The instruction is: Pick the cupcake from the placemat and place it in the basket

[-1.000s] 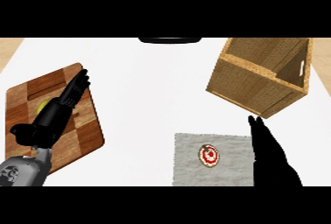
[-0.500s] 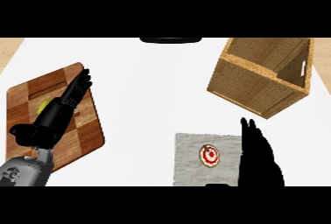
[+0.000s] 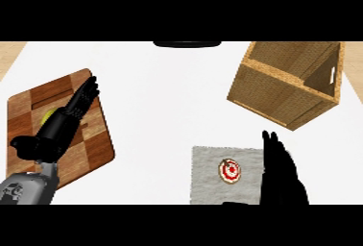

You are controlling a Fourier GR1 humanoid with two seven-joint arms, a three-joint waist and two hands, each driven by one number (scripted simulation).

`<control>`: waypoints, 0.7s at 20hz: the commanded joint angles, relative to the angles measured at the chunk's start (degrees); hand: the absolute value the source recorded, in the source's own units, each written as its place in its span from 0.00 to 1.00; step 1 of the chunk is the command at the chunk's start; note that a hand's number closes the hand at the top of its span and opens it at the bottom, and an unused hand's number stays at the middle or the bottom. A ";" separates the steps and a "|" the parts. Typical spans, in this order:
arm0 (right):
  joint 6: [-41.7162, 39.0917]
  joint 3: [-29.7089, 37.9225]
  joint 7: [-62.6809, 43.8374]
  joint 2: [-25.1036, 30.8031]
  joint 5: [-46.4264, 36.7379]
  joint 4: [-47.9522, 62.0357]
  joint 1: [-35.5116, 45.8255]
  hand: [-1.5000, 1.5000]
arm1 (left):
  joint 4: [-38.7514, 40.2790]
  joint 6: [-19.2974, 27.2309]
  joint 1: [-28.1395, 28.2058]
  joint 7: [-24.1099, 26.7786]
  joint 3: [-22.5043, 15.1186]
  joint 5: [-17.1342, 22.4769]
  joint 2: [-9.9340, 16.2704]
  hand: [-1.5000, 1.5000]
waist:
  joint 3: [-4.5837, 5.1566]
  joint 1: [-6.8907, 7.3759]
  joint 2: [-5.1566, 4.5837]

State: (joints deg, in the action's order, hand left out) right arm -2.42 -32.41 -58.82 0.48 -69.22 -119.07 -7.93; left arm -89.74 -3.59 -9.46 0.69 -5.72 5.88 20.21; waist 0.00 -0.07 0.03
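The cupcake, red and white on top with a tan rim, sits on a grey placemat at the lower middle of the head view. My right hand stands just right of the cupcake, fingers straight and pointing up the view, open, covering the placemat's right edge. The wooden basket lies tilted at the upper right, a short way beyond the fingertips. My left hand rests open over the board at the left, fingers straight.
A wooden cutting board lies at the left, with a small yellow-green object showing beside my left hand. A dark round thing sits at the counter's far edge.
My right hand has drawn back toward the lower edge and shifted slightly left, closer to the cupcake. The left hand, cupcake and basket have not moved.
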 commanded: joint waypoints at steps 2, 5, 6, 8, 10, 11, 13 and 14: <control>1.57 -5.95 -9.69 -0.45 -1.66 2.67 4.62 0.00 | 1.79 -1.85 -2.96 -1.71 2.33 -0.70 -0.47 0.50 | 0.02 0.01 -0.01; 1.41 -3.24 -6.98 -0.46 -1.79 3.39 1.71 0.00 | 1.79 -0.89 4.25 4.65 -0.02 -3.89 -2.63 0.50 | 0.02 0.13 -0.01; -1.66 -3.10 -6.98 -0.46 -1.83 -0.08 -0.18 0.00 | 2.91 -2.80 0.13 2.17 2.91 -1.34 -1.42 0.50 | 0.02 -0.10 0.00; 0.19 -5.35 -8.01 -0.46 -3.42 1.10 -1.86 0.00 | -0.28 -0.06 -0.88 -2.08 0.68 -3.94 -3.32 0.50 | 0.01 -0.15 0.06; 0.44 -1.70 -8.50 -0.46 0.25 7.48 4.86 0.00 | -2.03 -3.32 4.75 1.57 2.34 -2.00 -1.67 0.50 | 0.01 0.42 -0.02; 0.09 0.37 -7.00 -0.46 0.87 7.85 4.95 0.00 | -3.58 -3.04 0.08 -2.99 3.72 -1.21 -1.17 0.50 | 0.00 0.24 -0.02; -3.25 -2.49 -10.99 -0.46 -0.19 4.94 6.15 0.00 | 1.06 -4.27 -2.44 -1.61 4.34 -1.77 -1.47 0.50 | 0.02 0.01 -0.04; -0.89 -0.50 -7.98 -0.46 1.08 8.09 5.47 0.00 | 0.93 -0.58 -3.28 -3.00 1.57 -4.71 -4.97 0.50 | 0.01 -0.05 -0.06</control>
State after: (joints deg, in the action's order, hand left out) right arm -2.67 -33.17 -61.29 0.37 -69.21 -113.51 -4.87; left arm -90.21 -5.59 -9.90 -0.53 -3.49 3.02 17.53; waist 0.01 -0.02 0.02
